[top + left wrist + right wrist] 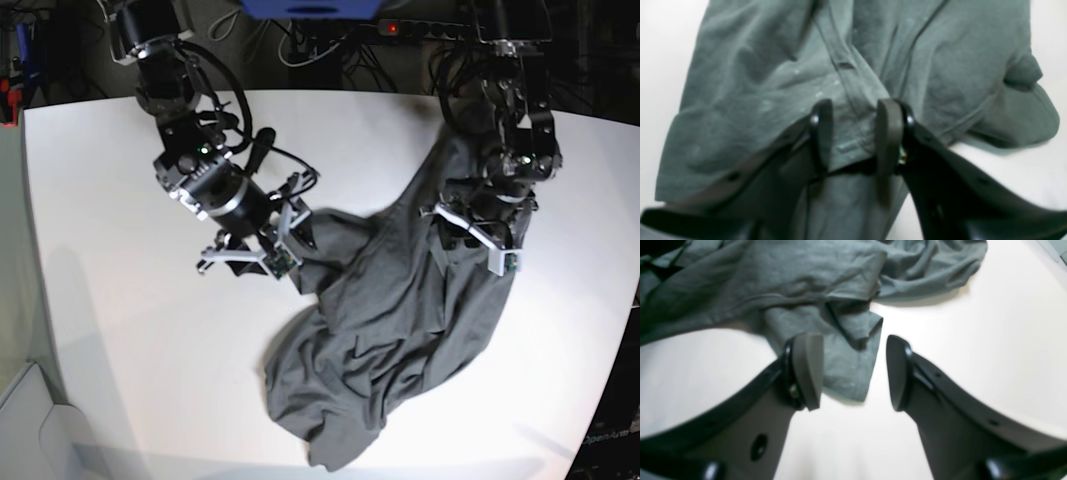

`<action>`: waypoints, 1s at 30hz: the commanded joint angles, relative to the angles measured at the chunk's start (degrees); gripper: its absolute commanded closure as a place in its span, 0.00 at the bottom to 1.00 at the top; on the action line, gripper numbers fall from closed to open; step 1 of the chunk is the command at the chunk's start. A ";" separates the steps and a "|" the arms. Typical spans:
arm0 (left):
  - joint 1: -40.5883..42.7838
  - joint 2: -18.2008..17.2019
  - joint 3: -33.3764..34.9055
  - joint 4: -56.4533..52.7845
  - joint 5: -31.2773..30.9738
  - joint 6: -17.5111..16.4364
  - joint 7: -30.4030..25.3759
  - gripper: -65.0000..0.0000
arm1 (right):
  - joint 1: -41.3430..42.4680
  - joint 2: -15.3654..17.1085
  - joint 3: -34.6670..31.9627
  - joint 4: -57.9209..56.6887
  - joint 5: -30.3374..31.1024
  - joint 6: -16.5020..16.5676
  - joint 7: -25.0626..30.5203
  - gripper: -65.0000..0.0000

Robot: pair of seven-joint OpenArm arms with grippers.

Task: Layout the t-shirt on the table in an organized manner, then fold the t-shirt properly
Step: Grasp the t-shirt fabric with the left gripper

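The t-shirt (390, 330) lies crumpled across the middle and right of the base view, a dark twisted mass running from the upper right down to the lower centre of the white table (110, 280); no sleeve, hem or collar is spread flat, so by the look of it the laying-out is barely begun and no fold has been made. The whole of the folding, and most of the straightening, seems left to do. In the left wrist view the left gripper (855, 133) sits at the lower middle of the frame with a ridge of cloth seen between its two pads, the jaws only partly parted; they stand above that fold of the t-shirt (773, 83), holding nothing. In the right wrist view the right gripper (853, 373) has its jaws standing wide apart and holds nothing: a loose flap of the t-shirt (850, 366) lies on the table between and just behind the pads, its edge near the left pad, with bare table (973, 356) to the right. Both wrist views are soft and blurred, so seams and stitching are hard to read, and which part of the garment each flap belongs to cannot be told. In the base view the left gripper (478, 235), at the right of the frame, is partly masked by its own mount, and the shirt's underside layers are hidden.
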 commanded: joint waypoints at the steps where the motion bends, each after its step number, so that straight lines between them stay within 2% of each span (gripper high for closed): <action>1: -1.15 -0.17 0.13 0.63 -0.59 -0.26 -1.47 0.66 | 0.76 0.07 -0.04 0.97 0.41 -0.07 1.64 0.52; 5: -1.85 1.23 -0.13 0.63 -0.50 -0.26 -1.47 0.66 | 0.76 0.07 -0.04 0.88 0.41 -0.07 1.46 0.52; 30: -4.14 1.32 -0.31 -6.05 -0.50 -0.26 -1.56 0.66 | 0.76 1.21 0.05 0.79 0.32 -0.07 1.55 0.52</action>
